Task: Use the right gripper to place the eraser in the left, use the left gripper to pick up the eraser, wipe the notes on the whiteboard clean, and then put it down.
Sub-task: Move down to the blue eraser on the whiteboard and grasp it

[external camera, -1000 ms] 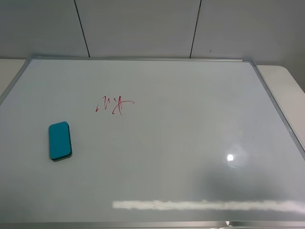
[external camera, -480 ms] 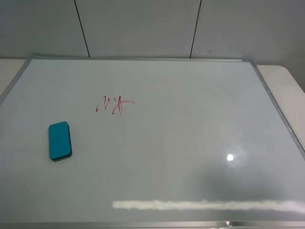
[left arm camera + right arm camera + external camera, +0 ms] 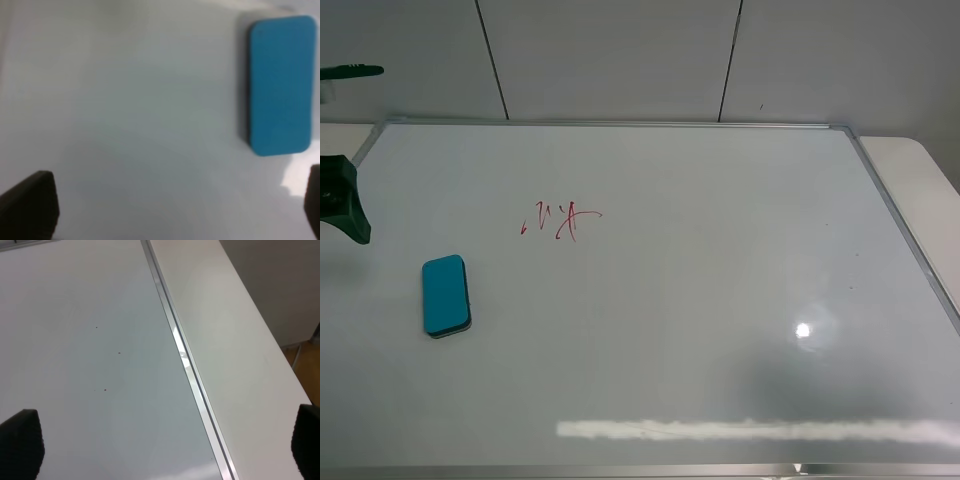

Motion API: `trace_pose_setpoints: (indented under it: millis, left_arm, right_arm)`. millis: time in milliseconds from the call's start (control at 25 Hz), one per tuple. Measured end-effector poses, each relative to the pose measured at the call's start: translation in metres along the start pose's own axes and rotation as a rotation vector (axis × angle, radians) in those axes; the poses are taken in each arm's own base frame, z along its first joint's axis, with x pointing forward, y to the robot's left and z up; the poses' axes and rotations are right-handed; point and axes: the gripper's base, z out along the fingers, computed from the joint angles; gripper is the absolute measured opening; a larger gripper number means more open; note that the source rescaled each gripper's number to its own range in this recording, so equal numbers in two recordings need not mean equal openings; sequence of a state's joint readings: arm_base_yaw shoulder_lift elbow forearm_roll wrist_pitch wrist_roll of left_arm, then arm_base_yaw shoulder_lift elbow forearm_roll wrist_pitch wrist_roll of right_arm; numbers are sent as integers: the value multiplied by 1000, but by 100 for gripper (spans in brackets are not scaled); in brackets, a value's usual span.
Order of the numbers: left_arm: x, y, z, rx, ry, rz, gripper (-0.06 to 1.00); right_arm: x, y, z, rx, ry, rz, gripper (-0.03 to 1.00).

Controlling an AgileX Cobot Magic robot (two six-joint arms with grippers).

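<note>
The teal eraser [image 3: 446, 295] lies flat on the left part of the whiteboard [image 3: 720, 260]. The red notes [image 3: 561, 220] are a little behind it and to its right. My left gripper [image 3: 365, 150] shows at the left edge of the exterior high view, open, hovering behind and left of the eraser and apart from it. The left wrist view has the eraser [image 3: 281, 85] ahead of the open left gripper [image 3: 170, 210], off to one side, with nothing between the fingers. The right gripper [image 3: 162, 447] stands open and empty over the board's right frame [image 3: 185, 355]; the exterior high view does not show it.
The board rests on a pale table [image 3: 920, 180] that shows beyond its right edge [image 3: 240, 340]. A grey panelled wall [image 3: 620, 60] rises behind. Glare spots [image 3: 803, 330] lie on the board's near right part.
My left gripper has come into the exterior high view at the left edge; before, no arm was visible. Eraser and notes have not moved.
</note>
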State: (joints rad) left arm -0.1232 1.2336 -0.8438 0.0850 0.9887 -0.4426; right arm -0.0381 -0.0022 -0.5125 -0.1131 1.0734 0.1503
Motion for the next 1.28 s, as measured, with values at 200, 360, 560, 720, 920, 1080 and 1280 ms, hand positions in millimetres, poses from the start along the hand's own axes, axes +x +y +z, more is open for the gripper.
trace_pose_setpoints:
  millis: [200,360,560,720,920,1080,1280]
  left_arm:
    - [4,-23,13,18,1,63,100]
    - [10,-32,32,25,17,43,100]
    - [12,-37,55,13,79,22,100]
    - [11,-43,73,7,109,29,100]
    - [10,-56,91,44,96,33,100]
    - [9,-59,106,33,117,34,100]
    - [8,-63,122,40,112,35,100]
  right_arm:
    - [0,0,0,0,0,0,100]
    - [0,0,0,0,0,0,100]
    - [0,0,0,0,0,0,100]
    - [0,0,0,0,0,2,100]
    - [0,0,0,0,0,6,100]
    - [0,0,0,0,0,6,100]
    - [0,0,0,0,0,6,100]
